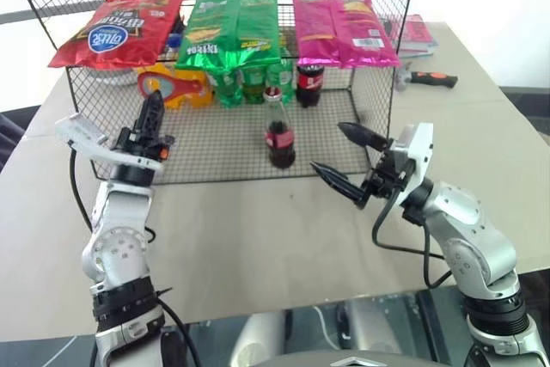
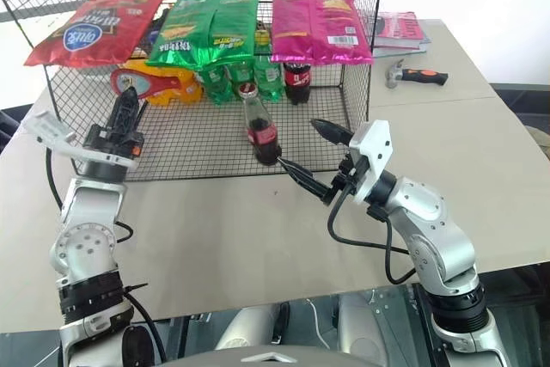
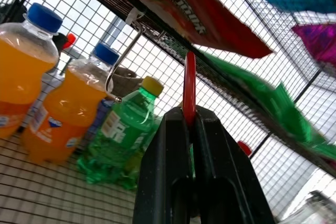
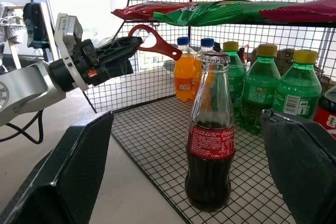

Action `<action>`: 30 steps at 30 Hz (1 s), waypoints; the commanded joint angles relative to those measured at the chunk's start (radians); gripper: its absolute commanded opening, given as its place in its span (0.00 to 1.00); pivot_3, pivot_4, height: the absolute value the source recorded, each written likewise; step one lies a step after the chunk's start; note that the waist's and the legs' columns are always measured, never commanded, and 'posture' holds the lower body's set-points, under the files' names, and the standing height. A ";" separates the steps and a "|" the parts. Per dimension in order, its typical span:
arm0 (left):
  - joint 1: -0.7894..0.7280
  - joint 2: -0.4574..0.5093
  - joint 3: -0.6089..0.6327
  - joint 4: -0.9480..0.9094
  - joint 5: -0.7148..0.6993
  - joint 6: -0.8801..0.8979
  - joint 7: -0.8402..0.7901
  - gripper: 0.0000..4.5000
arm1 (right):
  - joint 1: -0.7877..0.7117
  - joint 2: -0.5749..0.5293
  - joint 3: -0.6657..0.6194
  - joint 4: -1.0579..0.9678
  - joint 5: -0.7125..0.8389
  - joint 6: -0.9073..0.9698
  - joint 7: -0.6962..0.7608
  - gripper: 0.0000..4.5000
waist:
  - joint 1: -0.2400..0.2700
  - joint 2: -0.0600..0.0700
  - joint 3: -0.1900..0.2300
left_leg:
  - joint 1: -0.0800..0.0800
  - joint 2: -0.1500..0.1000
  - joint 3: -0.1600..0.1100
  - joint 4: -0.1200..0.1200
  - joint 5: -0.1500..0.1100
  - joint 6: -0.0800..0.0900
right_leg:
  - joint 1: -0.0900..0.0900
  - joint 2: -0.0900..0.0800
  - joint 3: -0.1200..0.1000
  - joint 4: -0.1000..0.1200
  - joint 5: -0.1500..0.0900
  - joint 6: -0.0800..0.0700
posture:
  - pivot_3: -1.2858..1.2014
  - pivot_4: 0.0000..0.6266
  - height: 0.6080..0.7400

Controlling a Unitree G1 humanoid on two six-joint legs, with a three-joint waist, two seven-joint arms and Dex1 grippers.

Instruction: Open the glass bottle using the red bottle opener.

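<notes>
The left gripper [image 1: 151,107] is clamped on the ring end of the opener [image 4: 149,39], whose narrower red end sticks out past the fingertips and stands edge-on between them in the left wrist view. Just beyond those jaws, on the wire rack floor [image 1: 215,156], stand two orange soda bottles [image 3: 31,72] with blue caps and a green bottle [image 3: 123,135] with a yellow cap; their label print is too small to read. Above the jaws a red snack bag [image 1: 120,27] with a blue oval logo in Korean lettering lies on the rack's top shelf, then a green bag [image 1: 232,27] and a pink bag [image 1: 342,25], writing not legible.

Between the two grippers, nearer the right one, the glass bottle [image 1: 279,133] stands upright at the rack's front edge. Its lower half holds dark cola, its red band reads "Coca-Cola" in white script, and the cap is on. Behind it stand more green bottles [image 4: 294,100] and a dark cola bottle [image 1: 309,82].

The right gripper [image 1: 342,159] is spread wide, holding nothing, its jaws open toward the bottle, which sits ahead of them, apart from both fingers. Well beyond the right jaws a hammer [image 1: 427,79] lies on the table [image 1: 481,135].
</notes>
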 commanded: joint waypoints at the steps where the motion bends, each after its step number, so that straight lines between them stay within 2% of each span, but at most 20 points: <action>1: 0.015 0.005 0.005 -0.082 -0.139 0.076 -0.011 0.01 | -0.009 -0.002 0.001 -0.013 -0.015 -0.015 -0.007 1.00 | -0.001 0.000 0.000 | 0.000 0.000 0.000 0.000 0.000 0.000 | 0.000 0.000 0.000 0.000 0.000 0.000 | 0.52 0.24 1.00; 8: 0.118 0.091 -0.016 -0.148 -0.359 0.272 -0.089 0.01 | -0.036 -0.047 -0.009 -0.038 0.038 0.131 -0.017 1.00 | -0.011 0.000 0.000 | 0.000 0.000 0.000 0.000 0.000 0.000 | 0.000 0.000 0.001 0.000 0.000 0.000 | 0.52 0.24 1.00; 11: 0.160 0.180 0.030 -0.141 -0.411 0.330 -0.142 0.01 | -0.043 -0.096 -0.031 -0.064 0.112 0.234 -0.003 1.00 | -0.011 0.000 0.000 | 0.001 0.001 0.000 0.000 0.000 0.000 | 0.000 0.001 0.001 0.001 0.000 0.000 | 0.52 0.24 1.00; 16: 0.183 0.273 0.082 -0.120 -0.500 0.383 -0.178 0.01 | -0.051 -0.153 -0.039 -0.064 0.181 0.327 0.021 1.00 | -0.008 0.000 0.000 | 0.001 0.001 0.000 0.000 0.000 0.001 | 0.000 0.001 0.000 0.000 0.000 -0.001 | 0.52 0.24 1.00; 24: 0.216 0.361 -0.014 -0.158 -0.541 0.527 -0.284 0.01 | -0.133 -0.189 -0.061 -0.053 0.390 0.591 -0.017 1.00 | -0.009 0.001 0.000 | 0.001 0.001 0.001 0.000 -0.001 0.001 | 0.000 0.001 0.001 0.000 0.000 0.000 | 0.52 0.24 1.00; 27: 0.179 0.378 -0.107 -0.156 -0.497 0.577 -0.339 0.01 | -0.188 -0.223 -0.030 -0.035 0.491 0.723 0.023 1.00 | -0.008 0.001 0.001 | 0.001 0.001 0.001 0.000 -0.001 0.003 | 0.000 0.001 0.001 0.000 0.000 -0.001 | 0.52 0.24 1.00; 30: 0.130 0.374 -0.170 -0.136 -0.456 0.590 -0.366 0.01 | -0.231 -0.195 -0.028 -0.011 0.580 0.800 0.003 1.00 | -0.009 0.001 0.001 | 0.000 0.001 0.001 0.000 -0.001 0.003 | 0.000 0.001 0.001 0.000 0.000 -0.001 | 0.52 0.24 1.00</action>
